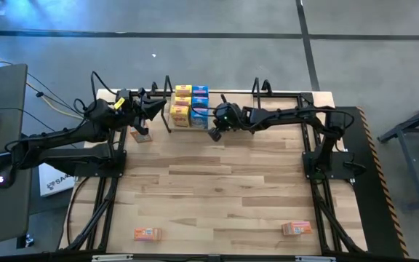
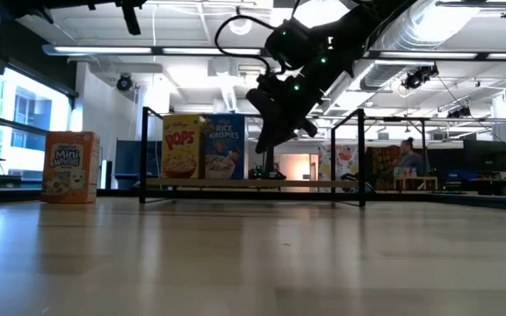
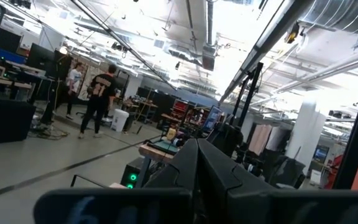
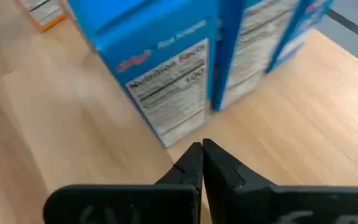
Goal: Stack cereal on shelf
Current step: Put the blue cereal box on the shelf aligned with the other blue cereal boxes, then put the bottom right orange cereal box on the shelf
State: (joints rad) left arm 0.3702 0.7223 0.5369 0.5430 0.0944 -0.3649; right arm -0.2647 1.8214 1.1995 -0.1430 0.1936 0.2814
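Cardboard, thin and printed: small rectangular cereal boxes, yellow and blue [image 1: 190, 105], stand packed at the left end of the low black metal-rod shelf w/ light wooden board base [image 1: 264, 89] at the bench's far edge. Judging by look they're light, stiff but crushable, w/ slick faces; prob. best pinched across the narrow sides, mid-height, gentle squeeze.

Right gripper [image 1: 214, 134] hangs just beside the blue boxes on their right side, fingers pressed together, holding nothing; wrist view shows blue nutrition panels [image 4: 166, 99] right ahead of the tips. Left gripper [image 1: 153, 109] sits by the shelf's left looped end, fingers also closed and empty.

Loose stock: one orange box [image 1: 142, 137] upright near the left arm, two more orange boxes lying flat at the near edge, left [image 1: 148, 233] and right [image 1: 297, 228], well apart.

Room: the shelf's right half looks open; light wooden bench [image 1: 217, 189] middle is bare. Watch the rod uprights and black bench-edge frames on approach.
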